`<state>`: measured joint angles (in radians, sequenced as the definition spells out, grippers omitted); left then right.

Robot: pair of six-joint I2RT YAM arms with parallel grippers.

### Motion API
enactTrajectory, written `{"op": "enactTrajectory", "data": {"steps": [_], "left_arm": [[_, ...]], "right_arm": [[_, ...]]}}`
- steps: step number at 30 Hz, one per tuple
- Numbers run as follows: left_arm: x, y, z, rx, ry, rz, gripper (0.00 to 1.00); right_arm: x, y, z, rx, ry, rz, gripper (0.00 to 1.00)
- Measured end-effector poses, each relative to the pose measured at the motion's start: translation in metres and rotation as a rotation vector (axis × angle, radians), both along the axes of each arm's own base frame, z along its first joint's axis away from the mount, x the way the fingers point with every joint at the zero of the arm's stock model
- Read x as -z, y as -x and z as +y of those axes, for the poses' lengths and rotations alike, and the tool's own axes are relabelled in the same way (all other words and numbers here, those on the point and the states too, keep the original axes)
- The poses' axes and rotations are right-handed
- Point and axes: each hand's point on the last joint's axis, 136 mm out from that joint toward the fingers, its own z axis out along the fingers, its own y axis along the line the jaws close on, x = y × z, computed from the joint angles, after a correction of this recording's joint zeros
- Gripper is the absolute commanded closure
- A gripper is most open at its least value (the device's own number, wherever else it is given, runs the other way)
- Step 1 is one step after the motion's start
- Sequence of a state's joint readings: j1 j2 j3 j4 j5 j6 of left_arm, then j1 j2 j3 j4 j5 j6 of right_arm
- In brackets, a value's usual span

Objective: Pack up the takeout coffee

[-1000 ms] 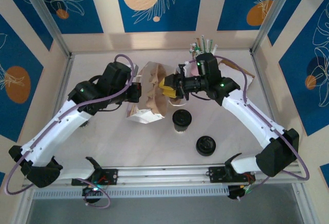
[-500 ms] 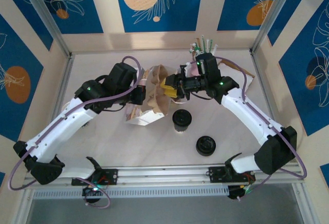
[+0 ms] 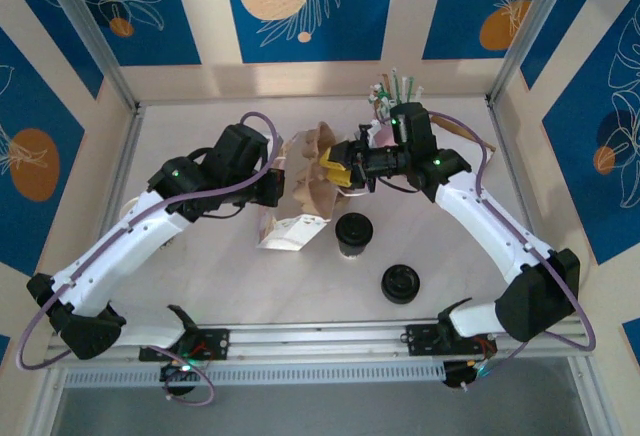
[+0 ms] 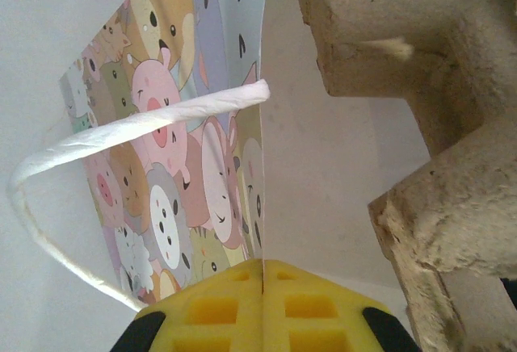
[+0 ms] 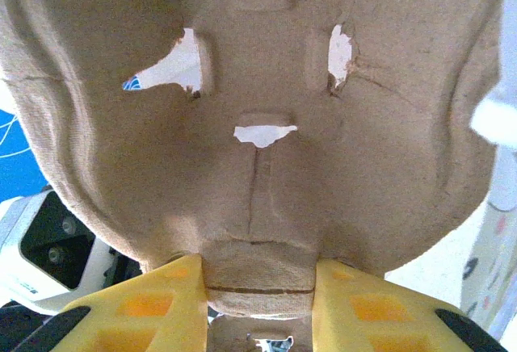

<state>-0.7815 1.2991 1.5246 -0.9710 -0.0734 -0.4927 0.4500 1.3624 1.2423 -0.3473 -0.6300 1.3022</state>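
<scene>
Left claw (image 4: pixel 262 287): clenched on the top edge of the cartoon-animal-printed paper bag (image 4: pixel 186 166). The edge runs straight into the seam btwn the yellow fingers (image 4: pixel 210 312), no gap visible. The bag's white twisted-paper handle (image 4: pixel 145 126) loops free beside the grip. Top view: left claw (image 3: pixel 278 186) sits ctr-left over the white desk (image 3: pixel 300 291), w/ the bag (image 3: pixel 290 231) lying tilted, white base toward the arm bases. Right claw (image 5: pixel 258 291): grasping the brown moulded-pulp cup carrier (image 5: pixel 258 126) by a tab on its rim, one yellow finger (image 5: pixel 367 308) on each side of the tab. Top view: right claw (image 3: pixel 338 164) holds the carrier (image 3: pixel 312 171) at the bag's open end. Left wrist view: carrier (image 4: pixel 452 231) stands close to the plain side of the bag wall; contact btwn the two cannot be told. Takeout coffee (image 3: pixel 352 233), a small dark-looking cup, pale only at its bottom, w/ black round lid: upright on the desk, just right of the bag and nearer the arm bases than the right claw, held by neither claw. A separate black round lid (image 3: pixel 400 283) lies nearer the arm bases, apart from the coffee. A bundle of straws (image 3: pixel 393 89) stands at the rear, behind the right wrist.
</scene>
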Motion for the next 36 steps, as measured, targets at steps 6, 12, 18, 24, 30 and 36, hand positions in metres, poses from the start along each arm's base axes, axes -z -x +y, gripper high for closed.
{"op": "enactTrajectory", "data": {"steps": [6, 12, 18, 24, 30, 36], "left_arm": [[-0.001, 0.001, -0.003, 0.016, 0.014, 0.002, 1.0], [-0.002, 0.001, -0.005, 0.021, 0.021, 0.001, 1.0], [-0.003, 0.001, -0.006, 0.024, 0.026, 0.0, 1.0], [0.0, 0.001, -0.007, 0.027, 0.025, 0.004, 1.0], [0.001, 0.001, -0.008, 0.031, 0.029, 0.005, 1.0], [0.0, 0.001, -0.01, 0.037, 0.039, 0.004, 1.0]], "right_arm": [[0.002, -0.004, -0.001, 0.024, 0.009, 0.002, 0.66], [0.005, -0.01, -0.003, 0.062, 0.029, 0.0, 0.66], [0.011, -0.014, -0.001, 0.091, 0.053, 0.005, 0.66], [0.018, -0.018, 0.001, 0.114, 0.071, 0.026, 0.66], [0.022, -0.02, -0.001, 0.134, 0.091, 0.033, 0.66], [0.023, -0.022, -0.003, 0.147, 0.107, 0.04, 0.66]]}}
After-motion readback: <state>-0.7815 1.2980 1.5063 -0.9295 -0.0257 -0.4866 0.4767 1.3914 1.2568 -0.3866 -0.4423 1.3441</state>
